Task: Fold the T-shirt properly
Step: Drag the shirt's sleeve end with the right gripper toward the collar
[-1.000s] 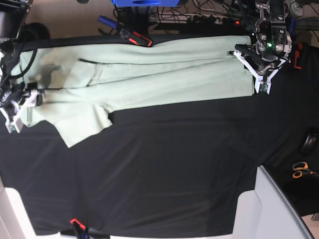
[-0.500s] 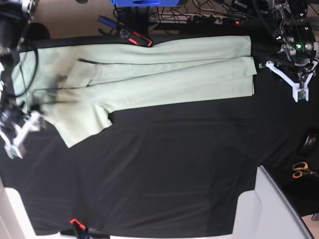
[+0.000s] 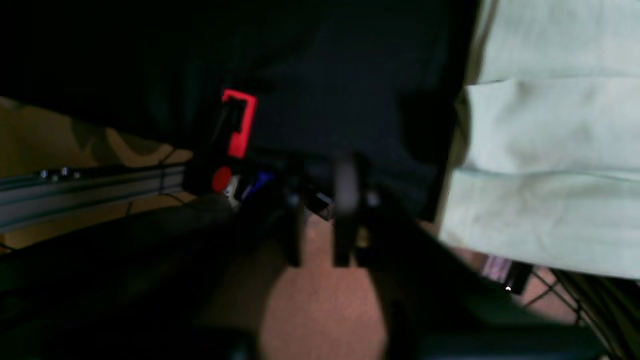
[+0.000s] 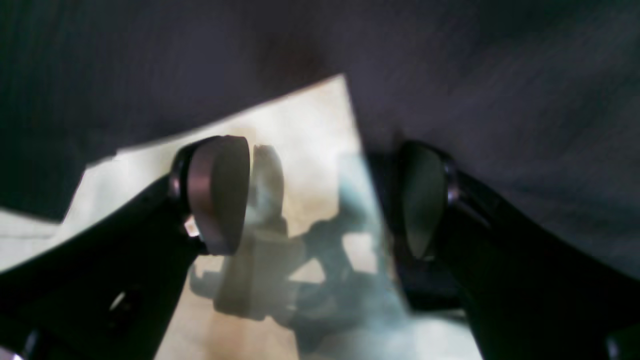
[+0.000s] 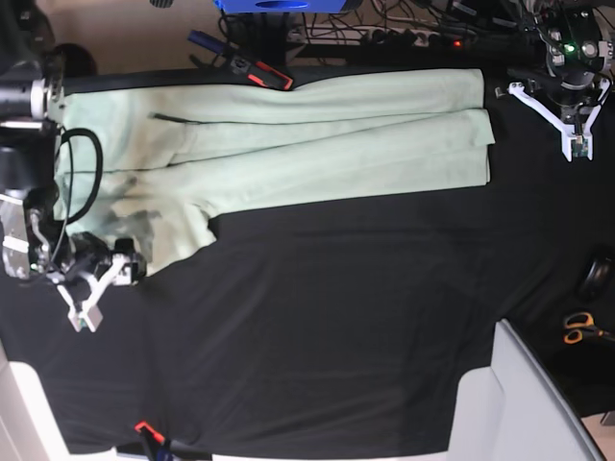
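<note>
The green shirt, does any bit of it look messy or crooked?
Yes. The T-shirt is folded into a long band, but one sleeve sticks out slanted near the right gripper, spoiling the neat shape. At the other end, the layers do not line up evenly.

Black table cloth [image 5: 336, 317] bare below T-shirt [image 5: 317, 144]; scissors [image 5: 579, 327] at edge.

The pale mint-green cotton T-shirt [image 5: 288, 144] lies along the far side of the black table cloth [image 5: 317, 336]. Orange-handled scissors [image 5: 579, 328] lie off the cloth's right edge, near a pale grey panel [image 5: 533, 403] at the front corner.
</note>
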`<state>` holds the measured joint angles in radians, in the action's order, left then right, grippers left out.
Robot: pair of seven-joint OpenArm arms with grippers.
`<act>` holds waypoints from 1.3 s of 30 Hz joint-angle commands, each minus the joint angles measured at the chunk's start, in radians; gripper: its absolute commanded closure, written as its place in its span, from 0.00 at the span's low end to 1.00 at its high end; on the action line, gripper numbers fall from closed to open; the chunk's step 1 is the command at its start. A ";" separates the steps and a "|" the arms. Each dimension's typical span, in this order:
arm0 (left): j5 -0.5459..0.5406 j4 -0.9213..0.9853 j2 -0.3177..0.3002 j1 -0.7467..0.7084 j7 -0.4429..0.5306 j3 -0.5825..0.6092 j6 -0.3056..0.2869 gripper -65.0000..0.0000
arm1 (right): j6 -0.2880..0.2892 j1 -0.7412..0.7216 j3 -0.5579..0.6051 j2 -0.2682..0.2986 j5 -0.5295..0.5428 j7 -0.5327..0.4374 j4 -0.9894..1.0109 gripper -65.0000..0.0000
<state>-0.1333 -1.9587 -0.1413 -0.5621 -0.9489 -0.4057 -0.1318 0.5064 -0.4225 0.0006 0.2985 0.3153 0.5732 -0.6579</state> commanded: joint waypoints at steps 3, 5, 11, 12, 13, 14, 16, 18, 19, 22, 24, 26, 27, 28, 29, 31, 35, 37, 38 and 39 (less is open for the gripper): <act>0.005 -0.017 -0.001 -0.003 0.018 -0.006 0.007 0.93 | 0.004 -0.052 0.039 0.014 0.011 -0.069 0.068 0.32; 0.005 -0.017 0.001 -0.003 0.018 -0.006 0.007 0.93 | 0.004 -0.077 0.068 0.014 0.011 -0.098 0.122 0.32; 0.005 -0.015 0.015 0.001 0.018 -0.006 0.007 0.94 | 0.004 -0.086 0.111 0.000 0.014 -0.141 0.180 0.35; 0.005 -0.015 0.015 0.003 0.018 -0.006 0.007 0.94 | 0.004 -0.086 0.111 -0.008 0.014 -0.140 0.180 0.40; 0.005 -0.015 0.015 0.004 0.018 -0.006 0.007 0.94 | 0.004 -0.086 0.112 -0.012 0.014 -0.140 0.180 0.48; 0.005 -0.015 0.015 0.004 0.018 -0.006 0.007 0.94 | 0.004 -0.086 0.112 -0.017 0.014 -0.140 0.180 0.58; 0.005 -0.015 0.015 0.006 0.018 -0.006 0.007 0.94 | 0.004 -0.085 0.112 -0.022 0.014 -0.138 0.180 0.81; 0.005 -0.015 0.015 0.006 0.018 -0.006 0.007 0.94 | 0.004 -0.085 0.111 -0.022 0.014 -0.137 0.180 1.00; 0.005 -0.015 0.015 0.006 0.018 -0.006 0.007 0.94 | 0.004 -0.085 0.111 -0.022 0.014 -0.137 0.180 1.00; 0.005 -0.014 0.015 0.006 0.018 -0.006 0.007 0.94 | 0.004 -0.082 0.106 -0.022 0.014 -0.135 0.174 1.00; 0.005 -0.014 0.015 0.006 0.018 -0.006 0.007 0.94 | 0.004 -0.074 0.106 -0.015 0.014 -0.134 0.172 1.00; 0.005 -0.014 0.015 0.007 0.018 -0.006 0.007 0.94 | 0.004 -0.057 0.106 -0.012 0.015 -0.134 0.152 1.00; 0.005 -0.014 0.015 0.007 0.018 -0.006 0.007 0.94 | 0.004 -0.039 0.106 -0.012 0.015 -0.132 0.135 1.00; 0.005 -0.014 0.015 0.007 0.018 -0.006 0.007 0.94 | 0.004 -0.019 0.106 -0.012 0.015 -0.124 0.114 1.00; 0.005 -0.014 0.015 0.007 0.018 -0.006 0.007 0.94 | 0.004 0.001 0.106 -0.009 0.015 -0.114 0.076 1.00; 0.005 -0.014 0.013 0.007 0.018 -0.006 0.007 0.94 | 0.004 0.057 0.105 0.006 0.017 -0.089 -0.030 1.00; 0.010 -0.014 0.012 0.007 0.018 -0.006 0.007 0.94 | 0.002 0.162 0.103 0.012 0.017 -0.023 -0.251 1.00; 0.014 -0.014 0.010 0.007 0.018 -0.006 0.007 0.94 | 0.002 0.195 0.103 0.012 0.017 0.024 -0.325 1.00; 0.016 -0.014 0.010 0.007 0.018 -0.006 0.007 0.94 | 0.002 0.215 0.100 0.012 0.017 0.038 -0.356 1.00; 0.016 -0.014 0.010 0.009 0.018 -0.006 0.007 0.94 | 0.002 0.233 0.083 0.012 0.017 0.051 -0.383 1.00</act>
<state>-0.1276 -1.9575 -0.1219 -0.5514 -0.9455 -0.4061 -0.1318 0.5053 -0.1745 0.0929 0.2947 0.3191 0.6315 -1.0279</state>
